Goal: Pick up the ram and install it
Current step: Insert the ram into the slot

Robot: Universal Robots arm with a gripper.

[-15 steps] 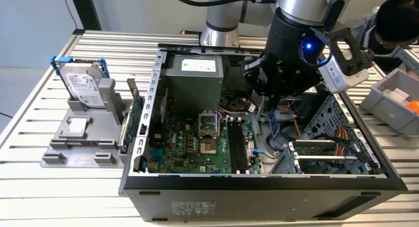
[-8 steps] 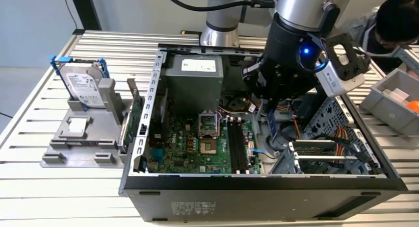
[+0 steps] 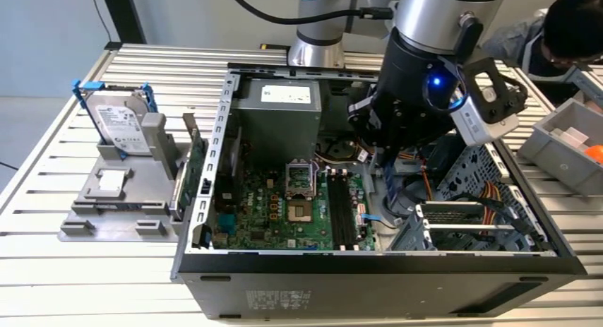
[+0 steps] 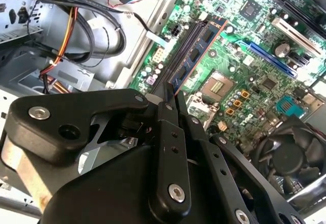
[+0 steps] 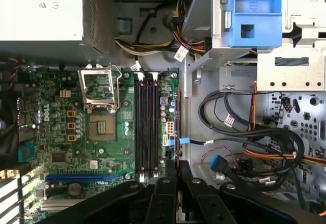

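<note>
My jaws are almost shut, with only a thin gap, and in that gap I hold the ram (image 4: 196, 51) by one end. In the second wrist view it sticks out from my fingertips (image 4: 179, 102), long and blue-green with small dark chips on it. In the first wrist view I see just its thin edge (image 5: 175, 132), a little to one side of the black slots (image 5: 146, 127). My arm (image 3: 424, 73) reaches down into the open computer case (image 3: 377, 277), which lies on the table (image 3: 56, 284). I think the job right now is to bring the ram over a slot. To do that well, I should keep it straight and flat along the slot, not tipped, and hold it tight so it does not slip. The bundle of cables (image 5: 254, 132) lies close to the slots, and I judge it could catch on me. The square chip socket (image 5: 102, 127) is on the other side of the slots, and it looks easy to hurt. The black fan (image 4: 290, 152) is near too. On the exterior view's left, outside the case, stand a hard drive (image 3: 123, 122) and a green card (image 3: 193, 171). At the far end on the exterior view's right, a person (image 3: 565, 23) leans near a grey bin (image 3: 565, 140).
</note>
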